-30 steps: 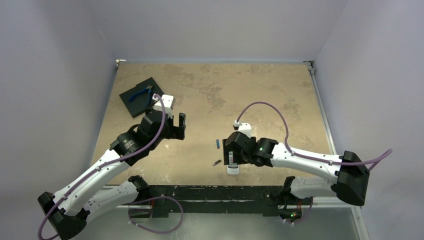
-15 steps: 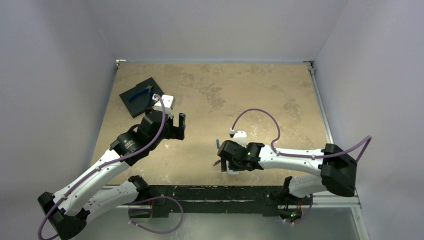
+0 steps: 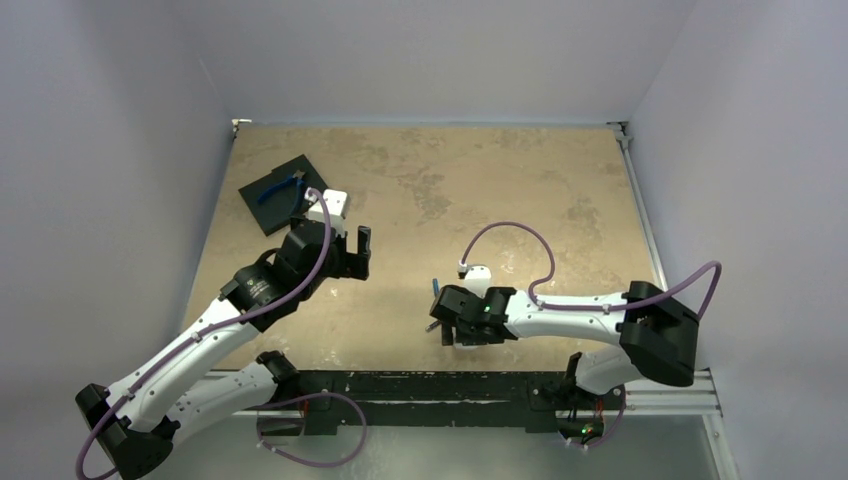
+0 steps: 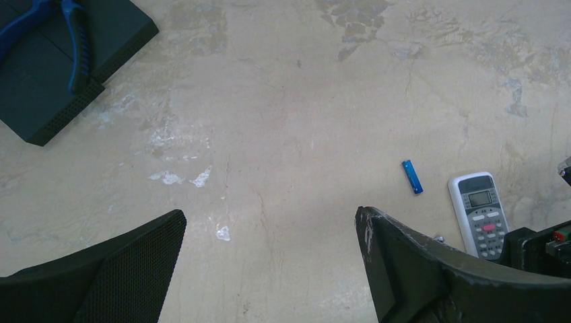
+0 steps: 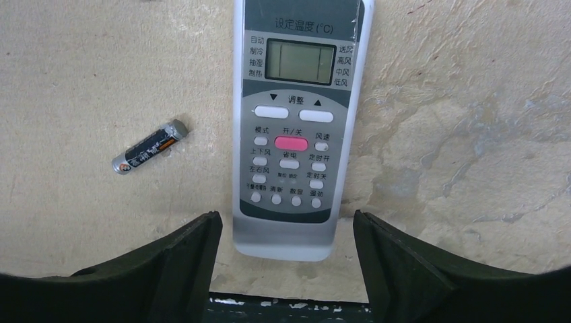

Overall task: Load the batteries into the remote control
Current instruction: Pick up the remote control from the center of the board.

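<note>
Remote control (image 5: 296, 128): lies flat on the table (image 5: 471, 101) near the front edge, buttons and screen uppermost. The back is not seen, so the battery bay is judged to be underneath.
Batteries: the dark battery (image 5: 149, 156) lies just left of the remote, apart from it. The blue battery (image 4: 412, 177) lies left of the screen end, also apart.
Right gripper (image 5: 286, 232): jaws spread wide and holding nothing. The remote's button end is straddled, with no contact seen.
Left gripper (image 4: 269, 222): jaws parted, empty, held well away from the remote.
Handling, remote: judged light, with a rigid, smooth shell likely to slide on the table. It is best pinched across the long edges, below the buttons.
Handling, batteries: hard, round and small, so rolling is expected. They are best taken across mid-barrel.
Change from a second ago: the right wrist is shifted slightly left over the remote and the elbow is drawn in. The left arm and both batteries are unmoved.
</note>
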You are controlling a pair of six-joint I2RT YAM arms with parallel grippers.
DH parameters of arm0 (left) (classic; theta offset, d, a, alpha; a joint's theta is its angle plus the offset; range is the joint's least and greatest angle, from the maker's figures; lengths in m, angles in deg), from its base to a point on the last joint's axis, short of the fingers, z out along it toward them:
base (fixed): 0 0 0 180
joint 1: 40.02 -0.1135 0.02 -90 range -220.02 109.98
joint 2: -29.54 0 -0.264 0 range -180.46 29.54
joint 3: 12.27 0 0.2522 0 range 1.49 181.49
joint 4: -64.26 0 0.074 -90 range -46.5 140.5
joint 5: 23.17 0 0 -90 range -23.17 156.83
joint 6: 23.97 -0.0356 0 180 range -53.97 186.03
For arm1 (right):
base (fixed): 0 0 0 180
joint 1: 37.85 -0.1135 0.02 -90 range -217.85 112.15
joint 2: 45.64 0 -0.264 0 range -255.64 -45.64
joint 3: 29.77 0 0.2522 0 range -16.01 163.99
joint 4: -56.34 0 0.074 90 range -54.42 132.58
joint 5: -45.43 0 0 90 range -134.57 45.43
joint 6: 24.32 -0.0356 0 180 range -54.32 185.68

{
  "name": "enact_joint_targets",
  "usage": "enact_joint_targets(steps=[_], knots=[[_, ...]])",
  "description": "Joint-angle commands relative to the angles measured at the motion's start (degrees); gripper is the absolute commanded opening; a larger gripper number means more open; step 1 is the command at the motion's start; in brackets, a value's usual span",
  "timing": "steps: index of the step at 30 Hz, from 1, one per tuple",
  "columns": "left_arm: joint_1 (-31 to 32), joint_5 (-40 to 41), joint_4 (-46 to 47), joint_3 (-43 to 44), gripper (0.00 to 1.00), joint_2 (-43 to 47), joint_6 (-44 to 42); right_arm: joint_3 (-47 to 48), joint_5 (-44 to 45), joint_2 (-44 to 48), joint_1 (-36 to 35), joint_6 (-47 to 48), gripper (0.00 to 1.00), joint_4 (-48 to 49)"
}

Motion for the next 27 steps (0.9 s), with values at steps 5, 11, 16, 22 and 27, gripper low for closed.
enact_joint_targets(steps=[5, 11, 16, 22, 27], knots=[[-0.2, 0.7, 0.6, 0.3, 0.99, 0.9, 0.1, 0.0, 2.1, -1.3, -0.5, -3.0, 0.77, 1.1], [-0.3, 0.7, 0.6, 0.3, 0.99, 0.9, 0.1, -0.3, 2.1, -1.8, -0.5, -3.3, 0.73, 1.6], [-0.2, 0.7, 0.6, 0.3, 0.98, 0.8, 0.1, -0.8, 2.1, -2.5, -0.6, -3.3, 0.70, 1.9], [-0.2, 0.7, 0.6, 0.3, 0.99, 0.6, 0.1, -1.6, 1.9, -2.9, -0.7, -3.5, 0.62, 2.3], [-0.2, 0.7, 0.6, 0.3, 0.99, 0.2, 0.1, -1.8, 2.9, -2.0, -0.7, -3.7, 0.49, 1.0]])
